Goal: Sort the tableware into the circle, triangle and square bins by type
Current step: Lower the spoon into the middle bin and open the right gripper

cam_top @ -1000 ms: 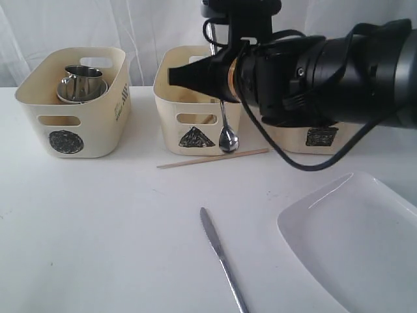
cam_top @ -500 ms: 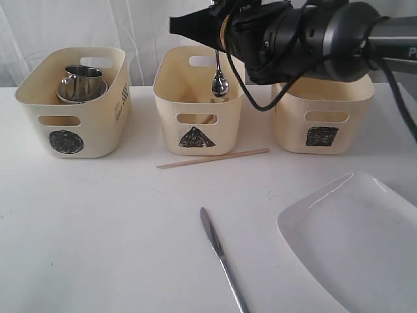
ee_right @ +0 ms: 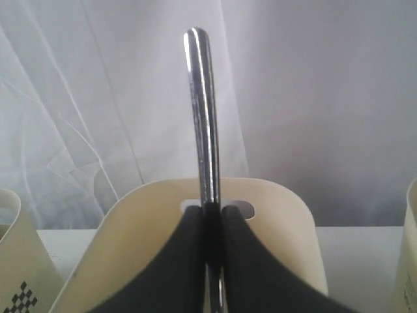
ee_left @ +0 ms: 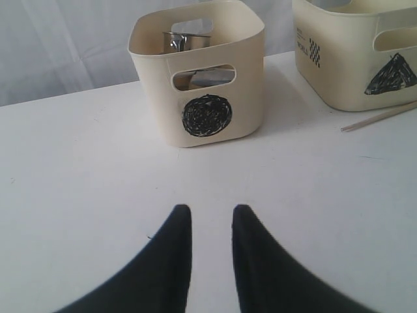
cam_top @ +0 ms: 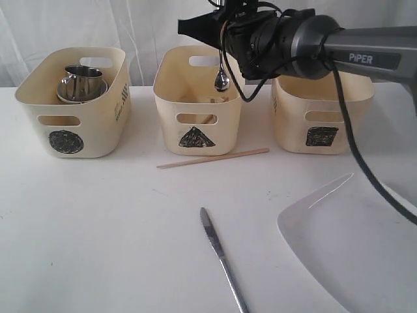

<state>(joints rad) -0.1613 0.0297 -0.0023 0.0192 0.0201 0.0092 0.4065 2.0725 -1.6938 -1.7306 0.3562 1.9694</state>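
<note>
Worktop [cam_top: 98,228]: white and flat; it carries everything below.
Right arm [cam_top: 365,55]: grey and black, and reaches in from the right over the back edge. It hides part of the square bin's rim. Its cable hangs down in front of that bin and crosses the plate's right side.
Plate [cam_top: 352,241]: one, white and rectangular, at the front right corner.
Bins: three alike cream tubs in a row along the back edge: circle bin [cam_top: 98,124] left, triangle bin [cam_top: 166,127] middle, square bin [cam_top: 290,130] right.
Mugs [cam_top: 81,81]: steel, inside the circle bin; the count cannot be told.
Knife [cam_top: 221,257]: one, near the front edge at the middle, well apart from the plate.
Chopstick [cam_top: 212,158]: one, flat on the worktop just in front of the triangle bin.
Long spoon [cam_top: 222,78]: one, hanging upright with its bowl down, over the triangle bin's opening.
Right gripper [ee_right: 210,212]: fingers clamped on the spoon's handle.
Left gripper [ee_left: 212,210]: fingers apart with nothing between them, over bare worktop in front of the circle bin.
</note>
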